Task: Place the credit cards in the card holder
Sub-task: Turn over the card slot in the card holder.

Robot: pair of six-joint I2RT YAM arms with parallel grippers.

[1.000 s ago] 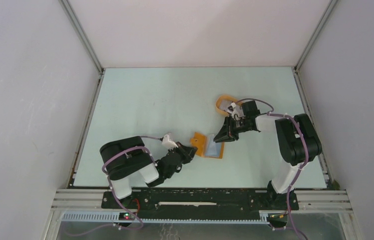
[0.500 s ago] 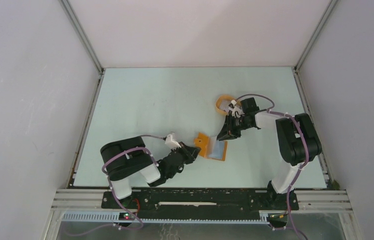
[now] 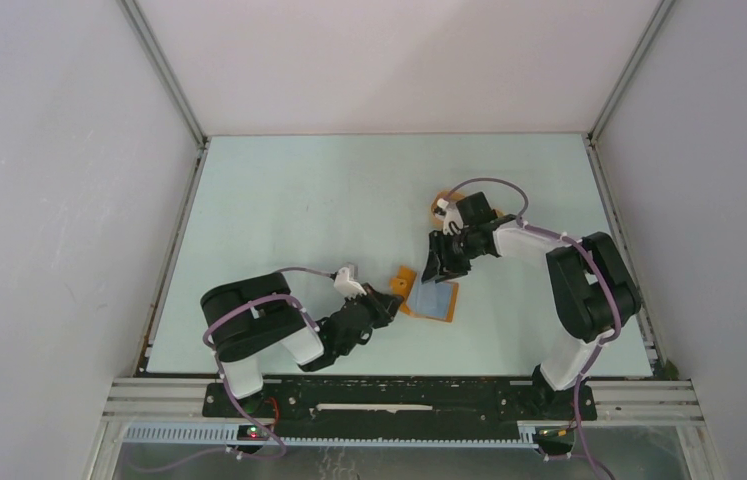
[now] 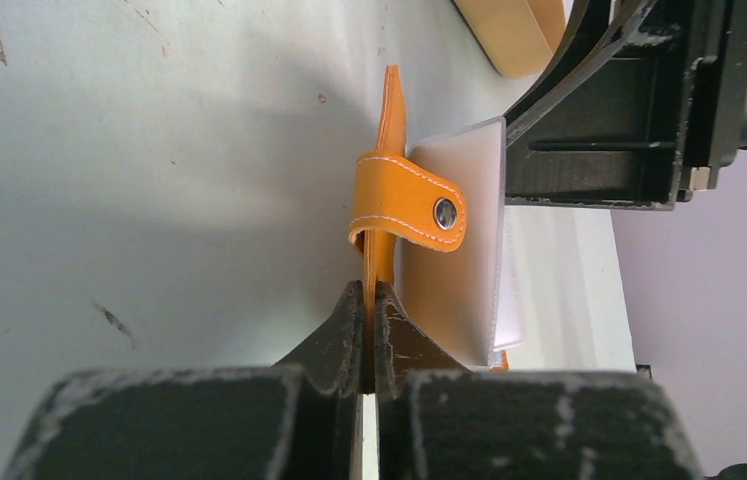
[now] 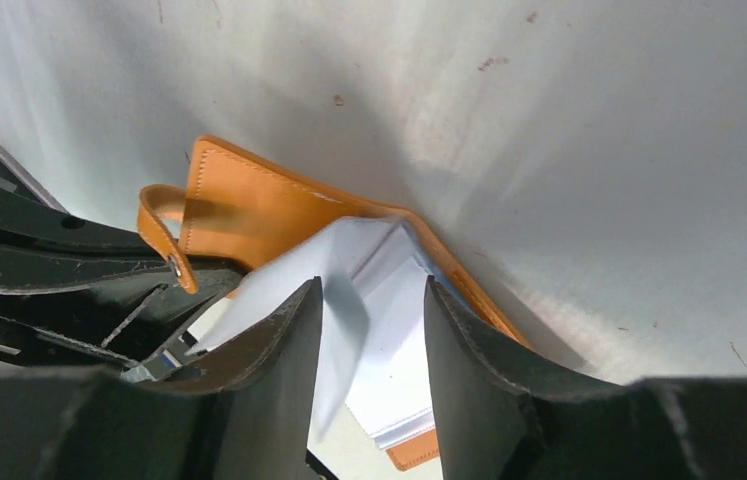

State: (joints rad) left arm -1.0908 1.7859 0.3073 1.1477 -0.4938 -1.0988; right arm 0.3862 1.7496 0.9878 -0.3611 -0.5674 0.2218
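Clear plastic sleeves lie in the open holder (image 5: 249,215), no cards seen in them. Left gripper (image 4: 367,296) pinches its edge; right gripper (image 5: 371,292) released.

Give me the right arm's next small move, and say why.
Probably close on the card holder's raised plastic sleeve to turn it. The right gripper has its jaws apart at the sleeve, which sticks up, tilted. The left gripper is shut on the holder's edge, propping it open.
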